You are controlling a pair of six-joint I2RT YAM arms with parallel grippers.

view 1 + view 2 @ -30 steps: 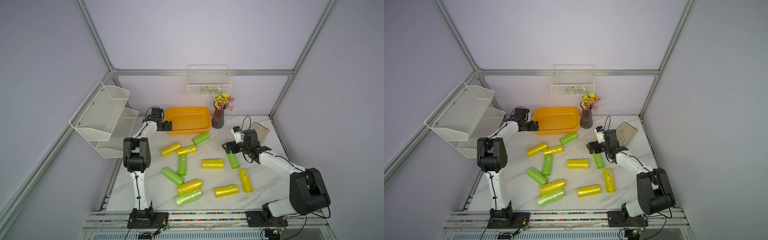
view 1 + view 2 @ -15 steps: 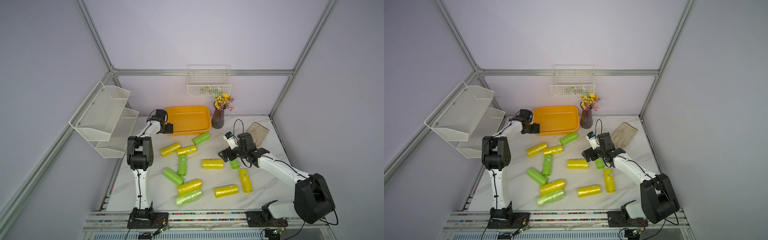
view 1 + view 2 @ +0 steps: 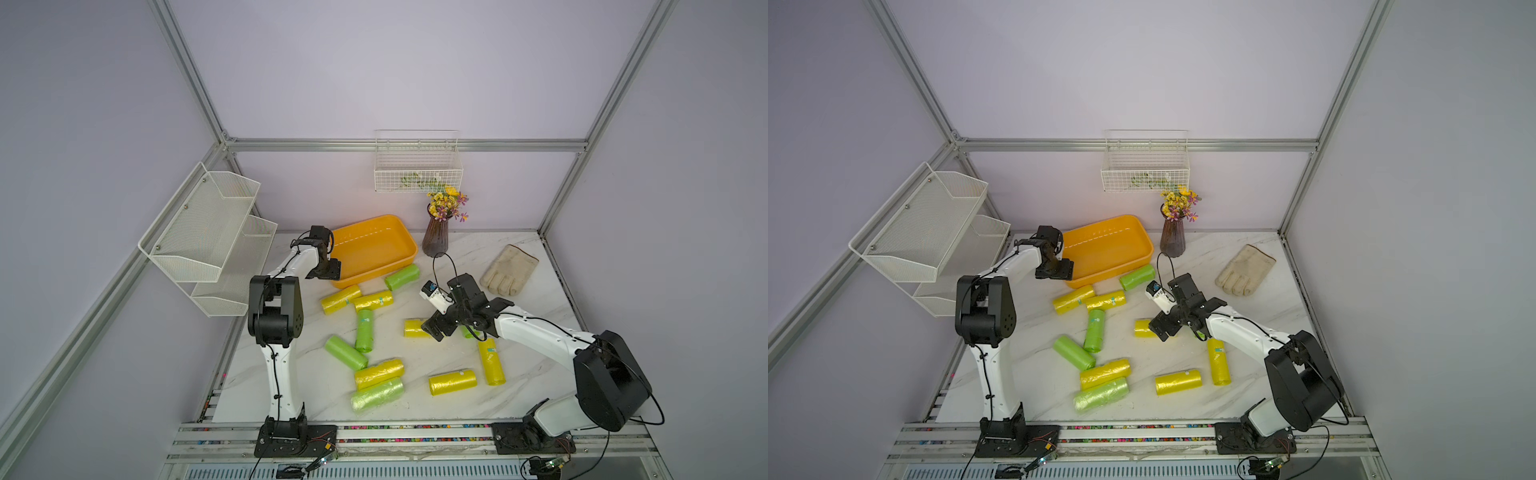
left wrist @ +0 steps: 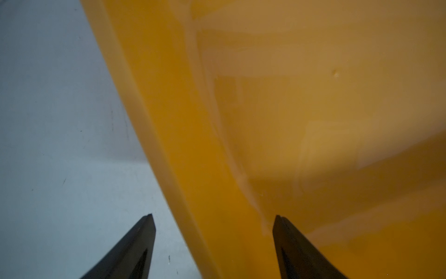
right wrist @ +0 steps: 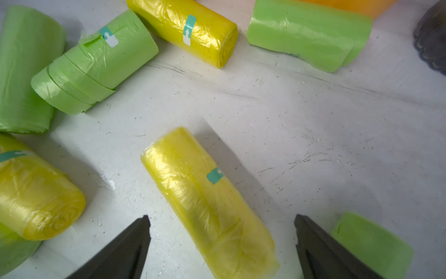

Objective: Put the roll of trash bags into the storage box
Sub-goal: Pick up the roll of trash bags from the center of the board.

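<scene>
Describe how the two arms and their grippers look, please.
The left arm and right arm have white tubular links, bulky black joint housings and thin black cables. The left gripper and right gripper end in dark, tapered fingers. A small white camera box is mounted by the right one.

On the marble table (image 3: 316,386) lie the storage box (image 3: 374,249), scattered bag rolls (image 3: 453,382), a vase (image 3: 435,241) and a glove (image 3: 509,270).

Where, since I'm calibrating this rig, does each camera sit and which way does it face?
Top views: high above the front, looking down on the table, left arm and right arm whole.
Left wrist: behind the left tool, facing the storage box rim; fingertips show.
Right wrist: behind the right tool, facing down at a yellow roll; fingertips show.
Shared: the storage box, in top and left wrist views.
</scene>
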